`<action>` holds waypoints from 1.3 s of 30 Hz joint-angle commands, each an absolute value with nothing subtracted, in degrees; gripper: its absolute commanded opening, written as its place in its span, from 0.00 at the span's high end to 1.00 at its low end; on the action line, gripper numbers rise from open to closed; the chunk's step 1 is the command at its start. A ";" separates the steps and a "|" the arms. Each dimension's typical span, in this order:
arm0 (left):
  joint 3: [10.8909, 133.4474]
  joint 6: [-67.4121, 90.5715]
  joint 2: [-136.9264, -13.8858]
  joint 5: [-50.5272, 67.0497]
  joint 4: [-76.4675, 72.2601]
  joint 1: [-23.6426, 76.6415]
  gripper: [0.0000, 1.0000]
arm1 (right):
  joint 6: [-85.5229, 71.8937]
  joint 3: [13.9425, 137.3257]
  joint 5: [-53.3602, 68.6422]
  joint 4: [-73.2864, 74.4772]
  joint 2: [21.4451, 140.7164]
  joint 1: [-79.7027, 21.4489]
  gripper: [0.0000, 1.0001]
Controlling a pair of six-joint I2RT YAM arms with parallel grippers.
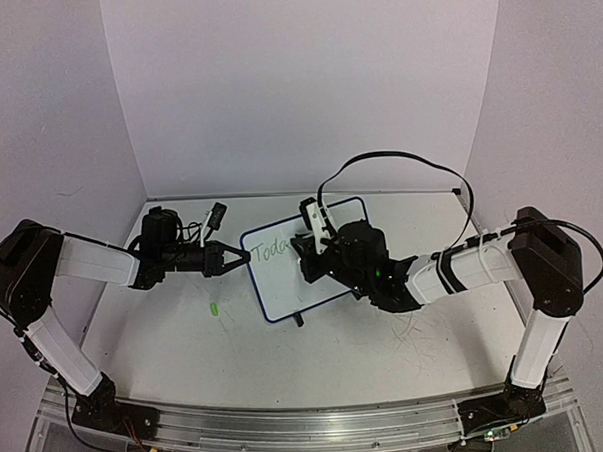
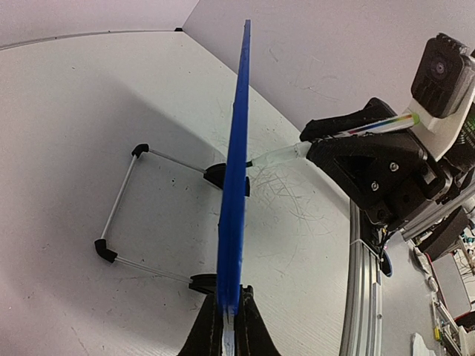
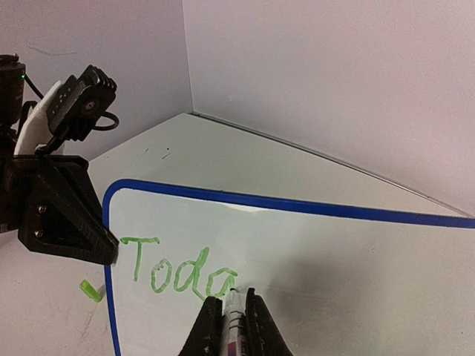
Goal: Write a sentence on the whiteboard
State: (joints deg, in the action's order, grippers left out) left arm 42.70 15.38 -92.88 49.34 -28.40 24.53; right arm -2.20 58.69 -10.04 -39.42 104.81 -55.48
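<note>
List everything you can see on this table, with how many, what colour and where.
White rectangular whiteboard with thin blue frame: one, white and blue, standing upright mid-table.
Green handwriting: one partial word, "Toda", green, upper left of the board.
Green-tipped marker pen: one, pale barrel, tip at the board.
Small green piece: one, green, on the table left of the board; perhaps a cap.
Wire stand with black corners: one, silver and black, on the table behind the board.
Left gripper: one, black, shut on the board's left edge.
Right gripper: one, black, shut on the marker.
</note>
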 commanded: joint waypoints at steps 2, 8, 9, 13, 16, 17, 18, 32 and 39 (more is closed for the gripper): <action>43.93 14.19 -90.49 50.17 -28.61 24.26 1.00 | -2.77 57.57 -10.29 -38.26 103.23 -54.98 1.00; 43.95 14.18 -90.52 50.17 -28.59 24.19 1.00 | -2.69 57.34 -10.59 -38.23 103.12 -55.01 1.00; 43.95 14.19 -90.47 50.21 -28.61 24.24 1.00 | -2.60 57.53 -10.54 -38.23 103.16 -55.01 1.00; 44.08 14.24 -90.58 50.21 -28.57 24.17 1.00 | -2.66 57.94 -9.86 -38.23 102.94 -54.98 1.00; 44.08 14.24 -90.66 50.19 -28.55 24.22 1.00 | -2.60 57.68 -10.03 -38.63 102.70 -54.99 1.00; 44.07 14.24 -90.69 50.24 -28.56 24.23 1.00 | -2.41 57.84 -9.49 -38.72 102.16 -54.97 1.00; 44.05 14.24 -90.72 50.22 -28.56 24.20 1.00 | -2.30 57.88 -8.89 -39.03 101.23 -54.96 1.00; 44.08 14.24 -90.68 50.29 -28.48 24.19 1.00 | -3.40 58.62 -6.92 -41.06 100.62 -53.86 1.00; 44.07 14.15 -90.78 50.29 -28.46 24.22 1.00 | -2.46 59.84 -6.55 -41.05 102.09 -53.82 1.00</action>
